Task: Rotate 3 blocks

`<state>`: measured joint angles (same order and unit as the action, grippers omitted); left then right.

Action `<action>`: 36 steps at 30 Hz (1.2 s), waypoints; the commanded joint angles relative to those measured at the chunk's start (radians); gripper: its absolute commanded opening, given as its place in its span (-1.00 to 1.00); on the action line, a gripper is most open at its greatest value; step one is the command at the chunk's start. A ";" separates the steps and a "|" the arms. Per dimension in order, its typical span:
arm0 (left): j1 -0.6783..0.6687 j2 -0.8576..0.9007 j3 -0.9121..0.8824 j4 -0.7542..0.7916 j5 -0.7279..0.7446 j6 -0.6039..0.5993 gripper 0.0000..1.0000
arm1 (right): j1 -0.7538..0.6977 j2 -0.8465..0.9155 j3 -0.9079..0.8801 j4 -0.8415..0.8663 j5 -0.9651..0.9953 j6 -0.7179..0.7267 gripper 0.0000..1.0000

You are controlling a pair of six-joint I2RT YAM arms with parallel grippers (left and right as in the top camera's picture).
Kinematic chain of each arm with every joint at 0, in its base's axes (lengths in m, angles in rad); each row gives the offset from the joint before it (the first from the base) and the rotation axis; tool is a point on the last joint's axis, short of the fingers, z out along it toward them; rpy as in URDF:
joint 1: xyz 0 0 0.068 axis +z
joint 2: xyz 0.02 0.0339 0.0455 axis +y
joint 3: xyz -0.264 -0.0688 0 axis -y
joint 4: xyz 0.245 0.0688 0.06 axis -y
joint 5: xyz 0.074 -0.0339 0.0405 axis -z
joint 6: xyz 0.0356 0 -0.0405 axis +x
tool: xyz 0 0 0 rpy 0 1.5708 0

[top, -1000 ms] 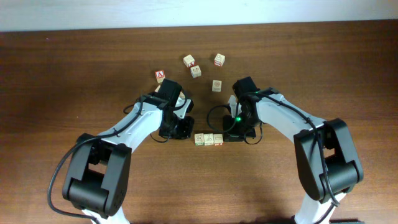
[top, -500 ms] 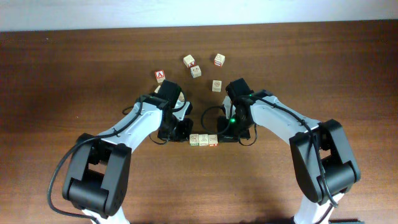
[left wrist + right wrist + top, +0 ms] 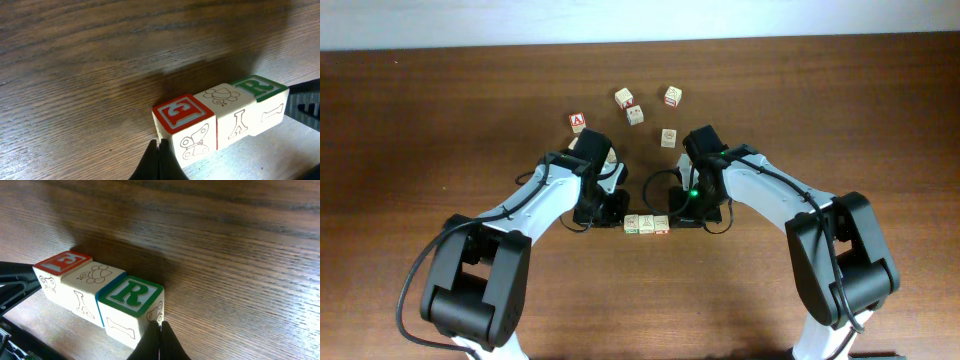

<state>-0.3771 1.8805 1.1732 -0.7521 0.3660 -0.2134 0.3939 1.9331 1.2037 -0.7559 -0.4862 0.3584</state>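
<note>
We see the left claw (image 3: 159,159) pressed together right beside the red-framed block (image 3: 184,114), then the pale bee block (image 3: 220,96), then the green-framed block (image 3: 131,294) that says "R", with the right claw (image 3: 160,339) pressed together beside it, all in one tight row on the table (image 3: 820,100).

3 blocks (image 3: 646,224) touching in 1 row. 7 loose cubes (image 3: 635,115) beyond the row, 1 of them a red "A" cube (image 3: 577,122). 2 robot arms (image 3: 545,195) flank the row. 1 table (image 3: 420,120).
</note>
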 commanded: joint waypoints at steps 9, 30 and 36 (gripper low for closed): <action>-0.005 0.012 -0.010 0.007 0.012 -0.029 -1.00 | 0.013 -0.087 0.008 -0.025 -0.060 -0.033 -0.92; -0.005 0.012 -0.010 0.007 0.012 -0.029 -1.00 | -0.087 -0.055 0.040 -0.134 0.128 -0.009 -0.92; -0.005 0.012 -0.010 0.006 0.013 -0.033 -1.00 | -0.055 -0.006 0.040 -0.092 0.102 -0.014 -0.92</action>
<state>-0.3779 1.8805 1.1732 -0.7471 0.3637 -0.2298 0.3096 1.9186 1.2434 -0.8562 -0.3794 0.3405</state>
